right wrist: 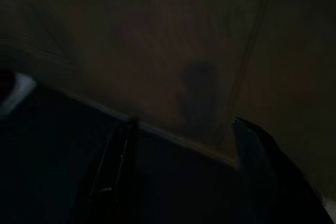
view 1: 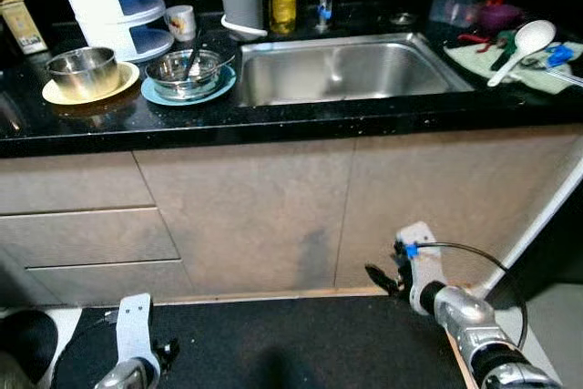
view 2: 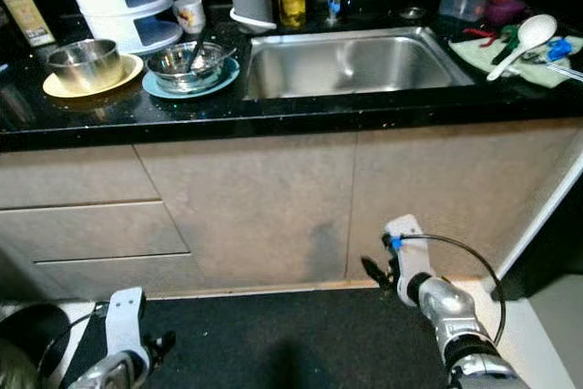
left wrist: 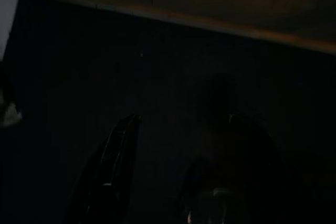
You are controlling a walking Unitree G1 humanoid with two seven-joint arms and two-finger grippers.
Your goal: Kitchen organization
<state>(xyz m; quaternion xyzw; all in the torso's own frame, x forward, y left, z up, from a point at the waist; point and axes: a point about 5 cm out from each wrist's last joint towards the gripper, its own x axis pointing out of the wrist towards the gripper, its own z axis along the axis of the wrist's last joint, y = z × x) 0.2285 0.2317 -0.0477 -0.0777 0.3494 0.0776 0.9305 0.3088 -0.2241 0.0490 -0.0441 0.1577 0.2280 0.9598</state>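
**Both arms low at the sink counter**

You face a black counter (view 1: 301,120) with a steel sink (view 1: 346,68) in the middle. At far left, a steel bowl (view 1: 82,70) sits on a yellow plate (view 1: 123,84); just right of it, another bowl (view 1: 187,70) rests on a blue plate (view 1: 214,90). A white ladle (view 1: 524,46) lies far right. Your left gripper (left wrist: 178,177) and right gripper (right wrist: 181,177) hang near the floor, fingers spread and empty.

sink (view 1: 346,70): brushed steel | counter (view 1: 273,116): glossy speckled black | bowls (view 1: 82,70): shiny metal
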